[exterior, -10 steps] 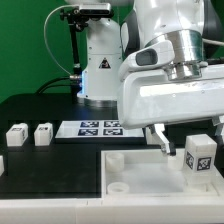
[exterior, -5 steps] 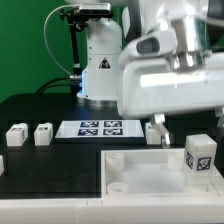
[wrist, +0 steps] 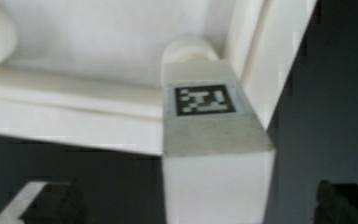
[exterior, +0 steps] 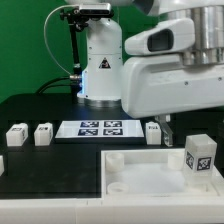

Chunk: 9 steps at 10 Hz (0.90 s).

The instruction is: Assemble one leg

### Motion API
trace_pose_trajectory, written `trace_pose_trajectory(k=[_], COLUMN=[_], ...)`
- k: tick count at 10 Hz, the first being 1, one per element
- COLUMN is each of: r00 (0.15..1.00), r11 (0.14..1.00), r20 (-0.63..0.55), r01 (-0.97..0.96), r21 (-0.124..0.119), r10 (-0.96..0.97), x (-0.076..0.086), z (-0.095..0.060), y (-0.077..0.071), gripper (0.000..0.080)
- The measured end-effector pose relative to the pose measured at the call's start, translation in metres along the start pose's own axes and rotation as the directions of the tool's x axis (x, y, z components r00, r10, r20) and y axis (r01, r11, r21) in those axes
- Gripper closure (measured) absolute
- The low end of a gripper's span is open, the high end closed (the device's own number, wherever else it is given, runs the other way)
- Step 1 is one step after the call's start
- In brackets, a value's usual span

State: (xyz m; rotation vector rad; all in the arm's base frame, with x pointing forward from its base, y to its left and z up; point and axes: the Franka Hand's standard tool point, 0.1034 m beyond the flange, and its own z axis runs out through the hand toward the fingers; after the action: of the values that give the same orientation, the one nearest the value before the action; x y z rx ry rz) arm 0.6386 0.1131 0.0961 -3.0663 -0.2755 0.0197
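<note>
Black table (exterior: 50,170): marker board (exterior: 97,128), white tray (exterior: 150,176), three legs (exterior: 16,134) (exterior: 43,133) (exterior: 153,132).

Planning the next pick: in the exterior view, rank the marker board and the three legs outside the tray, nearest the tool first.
1. Leg, beside the tool.
2. Marker board, middle.
3. Inner left leg.
4. Outer left leg.

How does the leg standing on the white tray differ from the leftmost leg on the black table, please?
The leg on the tray stands upright and looks tall; the leftmost leg looks low and squat. The leg on the tray rests on the white tray; the leftmost leg sits on the black table. The tray leg's tag faces the exterior camera plainly; the leftmost leg's is hard to read. Both are small white blocks.
</note>
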Motion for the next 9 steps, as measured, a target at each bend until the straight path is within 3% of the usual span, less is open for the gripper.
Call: trace_pose_trajectory(k=[1, 3, 5, 6, 7, 9], r00=[0.994, 0.998, 0.997, 0.994, 0.973, 0.929], r11=[1.000, 1.000, 0.999, 0.996, 0.975, 0.931], r20=[0.106, 0.060, 0.061, 0.060, 0.060, 0.056], r01=[-0.002, -0.022, -0.042, -0.090, -0.223, -0.364], r21=[0.007, 0.004, 0.003, 0.001, -0.004, -0.012], r10=[0.002, 0.022, 0.042, 0.090, 0.223, 0.365], x=[-0.0054, 0.0029, 0.0030, 0.0032, 0.0033, 0.0034], z=[0.0042, 0.0096, 0.0096, 0.0097, 0.0098, 0.0103], y=[-0.0001, 0.0033, 0.0018, 0.0013, 0.0004, -0.0002], gripper=[0.0151, 0.0151, 0.0402, 0.0402, 0.0508, 0.0508])
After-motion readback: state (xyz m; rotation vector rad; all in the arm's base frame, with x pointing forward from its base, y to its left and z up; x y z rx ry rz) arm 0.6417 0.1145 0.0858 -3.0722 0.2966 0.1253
